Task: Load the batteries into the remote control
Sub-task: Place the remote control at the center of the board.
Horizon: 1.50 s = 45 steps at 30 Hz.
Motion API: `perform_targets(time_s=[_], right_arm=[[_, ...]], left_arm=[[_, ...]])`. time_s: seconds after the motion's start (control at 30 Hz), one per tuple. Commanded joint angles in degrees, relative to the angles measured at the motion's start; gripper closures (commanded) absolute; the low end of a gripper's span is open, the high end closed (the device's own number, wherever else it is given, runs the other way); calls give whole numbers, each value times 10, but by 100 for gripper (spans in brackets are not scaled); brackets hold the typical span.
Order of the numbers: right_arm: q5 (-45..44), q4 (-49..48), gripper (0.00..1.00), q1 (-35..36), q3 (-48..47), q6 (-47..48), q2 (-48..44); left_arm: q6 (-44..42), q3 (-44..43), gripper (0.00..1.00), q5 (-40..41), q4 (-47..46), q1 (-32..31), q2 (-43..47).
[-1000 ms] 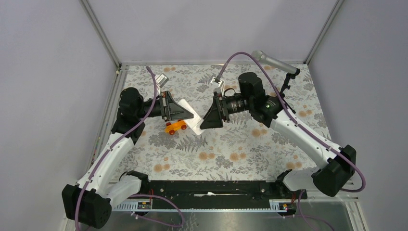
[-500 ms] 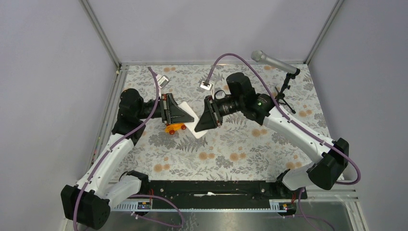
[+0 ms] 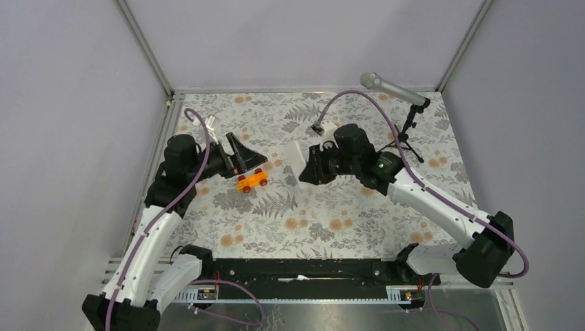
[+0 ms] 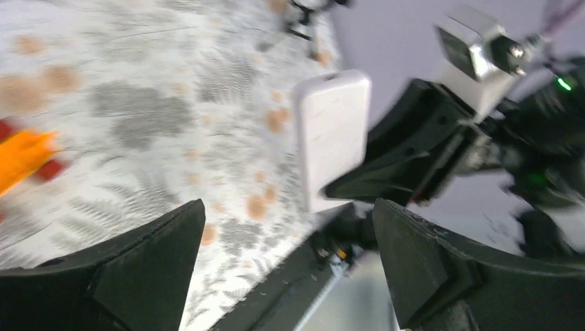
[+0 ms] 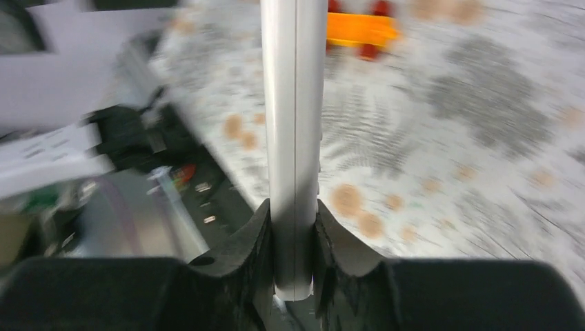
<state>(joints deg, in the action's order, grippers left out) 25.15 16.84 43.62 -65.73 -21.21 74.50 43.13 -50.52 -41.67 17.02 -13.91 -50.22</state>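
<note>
**Hand-over of the handset.** The slim white-grey rectangular remote control (image 5: 293,103) stands edge-on, clamped between the jaws of the right gripper (image 5: 293,214) and projecting well beyond their tips. The left gripper (image 4: 286,210), shut half a second earlier beside the handset, now has its jaws wide apart, empty and drawn back. The remote's plain white back lies ahead of them, apart. The orange plastic toy car (image 3: 252,181) rests near the left jaws. No battery is discernible, so loading appears not yet begun.
</note>
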Motion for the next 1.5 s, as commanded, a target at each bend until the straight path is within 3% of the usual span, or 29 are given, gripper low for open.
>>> perform_targets(time_s=[0.0,0.13,0.23,0.53,0.8,1.17,1.47], right_arm=[[-309,109,100,-6,32,17,11],[-525,160,100,0,36,18,72],[-618,191,100,1,21,-3,110],[-663,218,100,2,26,3,245],[-624,164,99,12,45,20,268],[-540,160,62,18,35,17,267],[-418,177,36,18,33,-26,98]], left_arm=[[-79,-19,1,266,163,8,54],[-77,-5,1,289,183,8,79],[-75,-2,1,286,191,8,86],[-84,-18,1,279,214,7,70],[-83,-24,1,268,235,8,68],[-103,-53,1,253,275,8,87],[-112,-144,1,283,368,7,74]])
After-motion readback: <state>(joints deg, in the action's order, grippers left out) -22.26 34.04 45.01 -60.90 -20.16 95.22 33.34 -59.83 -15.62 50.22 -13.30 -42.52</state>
